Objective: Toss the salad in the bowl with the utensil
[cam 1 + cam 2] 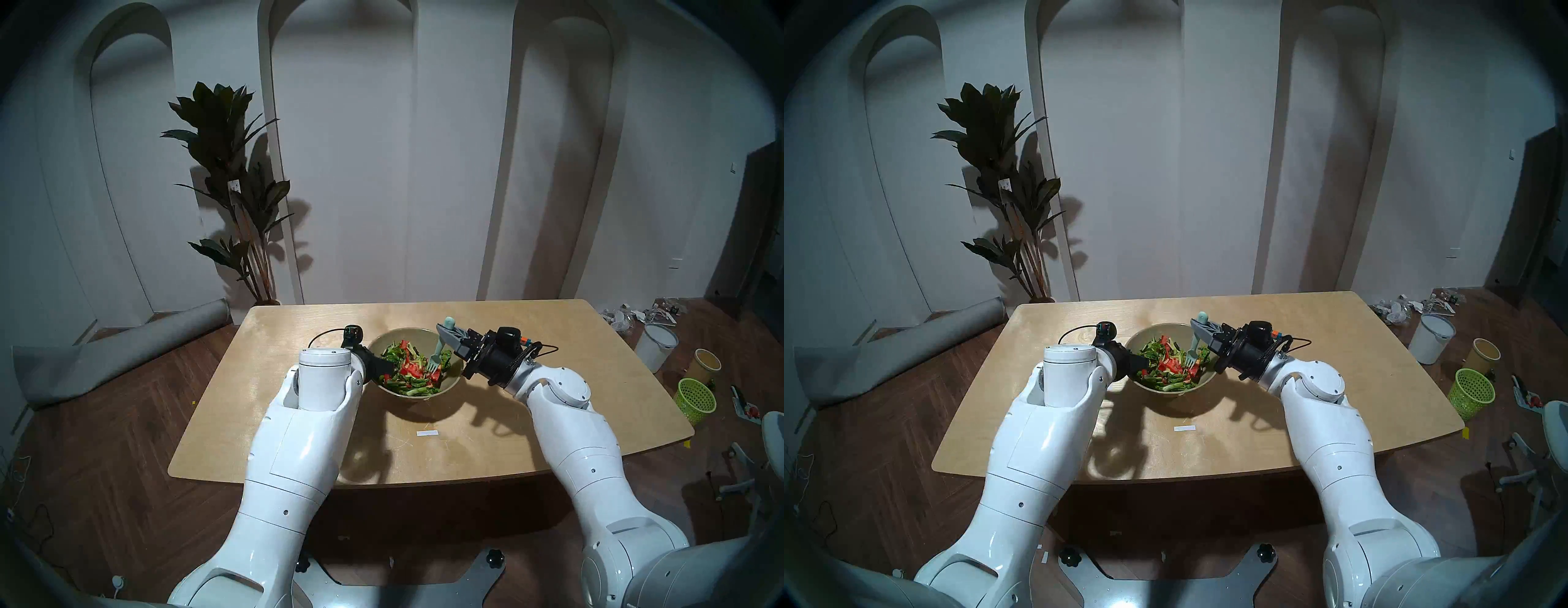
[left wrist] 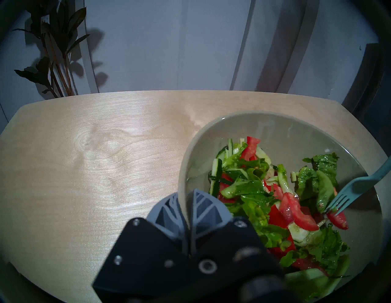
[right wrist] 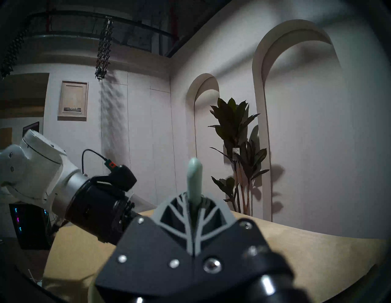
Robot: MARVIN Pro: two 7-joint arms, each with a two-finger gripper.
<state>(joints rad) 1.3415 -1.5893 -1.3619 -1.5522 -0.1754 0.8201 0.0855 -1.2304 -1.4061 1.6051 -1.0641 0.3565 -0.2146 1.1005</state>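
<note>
Green chopped leaves, red tomato pieces and pale strips make up the salad [image 1: 408,368], heaped in the wide, round, olive-beige matte bowl [image 1: 450,373] that stands near the middle of the pale wooden table [image 1: 263,407]. A slim mint-green plastic fork [image 1: 437,354] stands steeply over the right part of the salad, tines down among the leaves and beside a tomato piece, its rounded handle end poking up past the grey ribbed fingers [image 3: 213,213] of the right gripper [image 1: 446,335]. Those jaws are closed on the fork's handle. On the left, the left gripper [image 2: 187,208] has its jaws pinched on the bowl's near-left rim, one finger outside the wall and one inside. A small white strip [image 1: 427,433] lies on the table nearer than the bowl. Off the table to the right, on the wooden floor, stand a white bucket [image 1: 655,346], a tan cup [image 1: 703,364] and a lime-green mesh basket [image 1: 695,400]; a dark-leaved potted plant [image 1: 237,187] stands at the far left wall.
</note>
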